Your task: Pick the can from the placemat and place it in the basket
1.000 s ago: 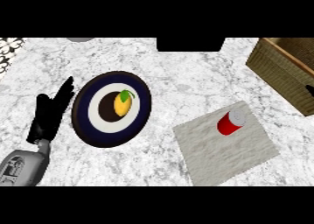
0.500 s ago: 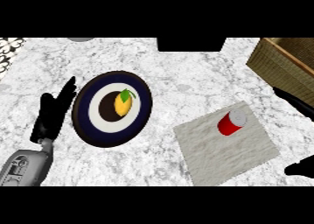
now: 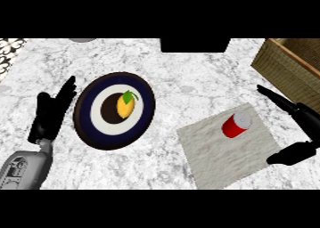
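Likely light, stiff and slick, the can (image 3: 235,127) wants the spread-fingered right hand (image 3: 305,116) wrapped round its side; the left hand (image 3: 52,111) rests, fingers straight.

Red can (image 3: 236,126) on grey placemat (image 3: 218,156), right of centre. Right hand (image 3: 308,119) at right edge, fingers straight, thumb spread, apart from can. Wicker basket (image 3: 297,67) top right. Left hand (image 3: 51,113) resting, fingers straight, beside dark-rimmed plate (image 3: 90,133) holding fruit (image 3: 126,105).

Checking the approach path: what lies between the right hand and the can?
In the head view, only bare placemat and a strip of counter separate the open right hand from the can.
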Motion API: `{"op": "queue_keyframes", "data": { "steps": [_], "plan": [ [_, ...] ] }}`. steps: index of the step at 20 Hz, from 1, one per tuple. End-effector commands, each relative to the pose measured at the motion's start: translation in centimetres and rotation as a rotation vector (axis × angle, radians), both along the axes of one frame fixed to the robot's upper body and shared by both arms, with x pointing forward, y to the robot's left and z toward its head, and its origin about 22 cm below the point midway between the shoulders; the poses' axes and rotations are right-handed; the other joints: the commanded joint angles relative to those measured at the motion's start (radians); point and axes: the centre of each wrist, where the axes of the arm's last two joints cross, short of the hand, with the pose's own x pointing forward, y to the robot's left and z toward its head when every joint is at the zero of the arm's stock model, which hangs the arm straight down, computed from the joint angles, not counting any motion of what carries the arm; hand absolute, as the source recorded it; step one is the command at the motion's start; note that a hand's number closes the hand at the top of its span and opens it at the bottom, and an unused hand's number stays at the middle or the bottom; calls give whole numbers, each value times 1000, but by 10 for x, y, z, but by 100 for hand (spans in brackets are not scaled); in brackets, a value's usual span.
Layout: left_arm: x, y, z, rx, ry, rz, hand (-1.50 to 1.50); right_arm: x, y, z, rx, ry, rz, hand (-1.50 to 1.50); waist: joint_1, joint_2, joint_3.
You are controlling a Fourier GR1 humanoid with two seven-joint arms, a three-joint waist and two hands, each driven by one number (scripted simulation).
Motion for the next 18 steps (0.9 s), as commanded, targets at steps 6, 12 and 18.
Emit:
{"op": "queue_keyframes", "data": {
  "steps": [6, 12, 18],
  "plan": [
    [5, -16, -7, 6, -3, 1, 0, 5, 21, -8, -9, 0, 10, -150, -3, 0, 0],
    [-15, 3, 5, 3, 16, -14, 0, -5, 35, -34, 4, 6, 16, -150, -2, -1, 0],
    [-27, -1, -8, -11, 19, 10, 0, 18, 50, -43, -27, 63, 25, -150, 3, -1, 0]
  ]
}}
